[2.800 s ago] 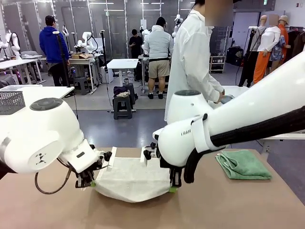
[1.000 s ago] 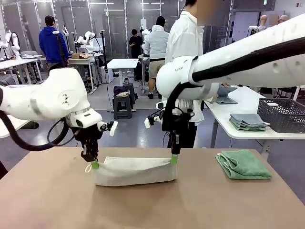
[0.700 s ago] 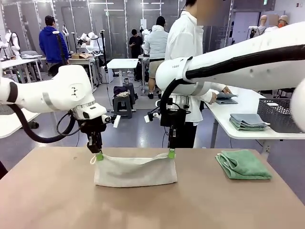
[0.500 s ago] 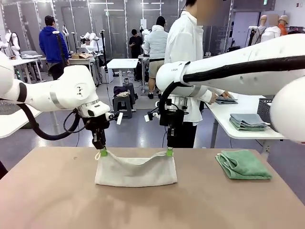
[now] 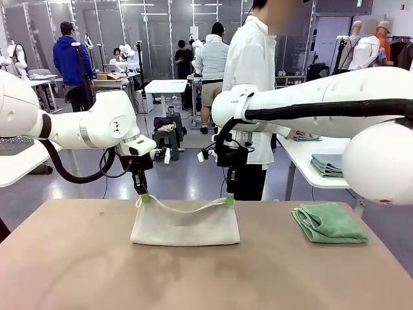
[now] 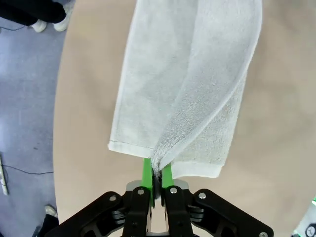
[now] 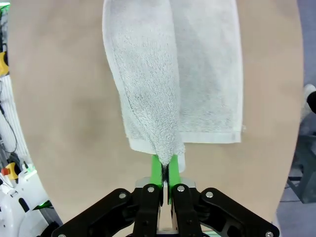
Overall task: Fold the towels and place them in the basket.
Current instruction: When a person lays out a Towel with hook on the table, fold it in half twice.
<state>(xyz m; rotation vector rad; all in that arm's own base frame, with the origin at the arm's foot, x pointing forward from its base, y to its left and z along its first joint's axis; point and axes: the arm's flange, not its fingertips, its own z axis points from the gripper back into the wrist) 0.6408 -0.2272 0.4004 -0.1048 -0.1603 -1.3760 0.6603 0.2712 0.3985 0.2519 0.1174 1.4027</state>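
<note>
A cream towel [image 5: 184, 226] lies folded on the brown table, its top edge lifted at both corners. My left gripper [image 5: 145, 198] is shut on the left corner, and my right gripper [image 5: 229, 201] is shut on the right corner. In the left wrist view the cream towel [image 6: 190, 84] hangs from my pinched left gripper [image 6: 156, 174] down onto the table. The right wrist view shows the same cream towel [image 7: 177, 74] pinched in my right gripper [image 7: 165, 169]. A sea-green towel [image 5: 328, 223] lies folded at the right of the table. The basket is partly in view behind my left arm.
A person in a long white coat [image 5: 251, 71] stands just beyond the table's far edge, turned toward a white side table [image 5: 310, 158] with folded grey cloths [image 5: 327, 164]. The brown table [image 5: 77, 265] has free room at the left and front.
Both grippers carried the cream towel's pinched edge from the near side up and over toward the far side, and now hold it slightly higher.
</note>
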